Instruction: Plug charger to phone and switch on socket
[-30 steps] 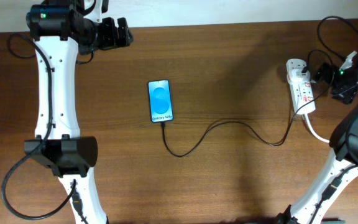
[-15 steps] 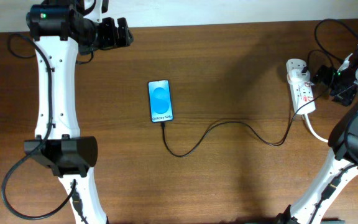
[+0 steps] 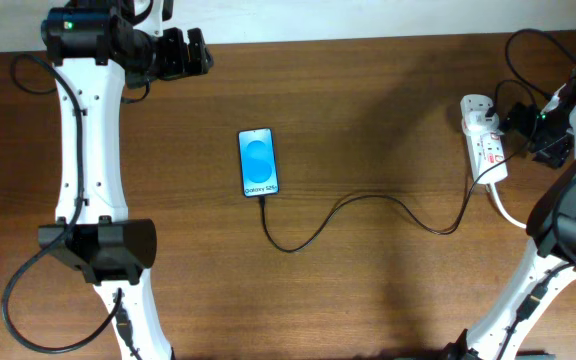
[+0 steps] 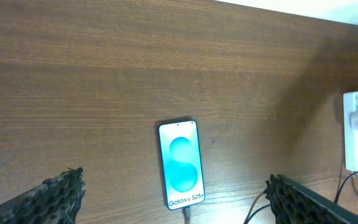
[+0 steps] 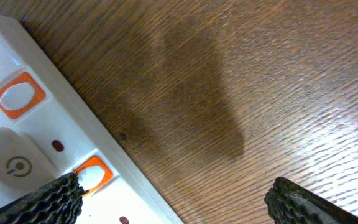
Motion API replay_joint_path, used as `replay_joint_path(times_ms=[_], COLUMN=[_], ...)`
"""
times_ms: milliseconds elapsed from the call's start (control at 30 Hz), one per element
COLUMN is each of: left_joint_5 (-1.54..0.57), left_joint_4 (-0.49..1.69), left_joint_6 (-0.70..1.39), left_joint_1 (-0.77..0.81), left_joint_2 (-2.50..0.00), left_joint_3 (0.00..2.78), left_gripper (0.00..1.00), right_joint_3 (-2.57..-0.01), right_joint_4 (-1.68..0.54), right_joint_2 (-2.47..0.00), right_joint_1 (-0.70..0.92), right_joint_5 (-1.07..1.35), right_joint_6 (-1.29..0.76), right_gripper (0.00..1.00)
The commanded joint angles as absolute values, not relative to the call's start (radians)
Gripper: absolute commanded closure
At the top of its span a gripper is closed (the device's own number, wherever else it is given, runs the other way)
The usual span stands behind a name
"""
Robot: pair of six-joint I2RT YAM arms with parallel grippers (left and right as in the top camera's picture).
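Observation:
The phone lies flat on the brown table with its blue screen up; it also shows in the left wrist view. The black charger cable runs from the phone's bottom edge across the table to the white socket strip at the right. My left gripper is open and empty at the far left edge of the table, well away from the phone. My right gripper is open right beside the strip. In the right wrist view one fingertip sits over an orange-framed switch of the strip.
The strip's thick white cord curves off toward the right arm's base. Thin black cables loop above the strip at the table's far right. The table's far edge meets a white wall.
My right gripper has moved a little left, closer to the socket strip. The left arm, phone and cable have not moved.

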State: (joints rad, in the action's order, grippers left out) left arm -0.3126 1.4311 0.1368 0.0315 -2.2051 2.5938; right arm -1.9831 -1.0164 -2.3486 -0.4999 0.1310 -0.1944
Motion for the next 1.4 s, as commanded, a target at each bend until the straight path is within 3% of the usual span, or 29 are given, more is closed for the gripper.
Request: replay_joint_path(times_ms=[0,1367], left_joint_5=[-0.306,-0.306], left_joint_4=[1.430,1.430], left_joint_6=[0.145,0.145], left_joint_1=[0.035,0.031], left_joint_2=[-2.216,-2.216], left_joint_3=[2.593,2.593], left_gripper=[0.01,0.01], right_joint_3=[-1.977,-1.907], right_joint_4=[-1.014,-0.949], right_joint_2=[-2.365,-2.365], right_joint_1=[-0.483,-0.484], right_joint_5=[0.118,0.157], right_joint_6=[-0.204,-0.172], right_gripper=[0.01,0.02])
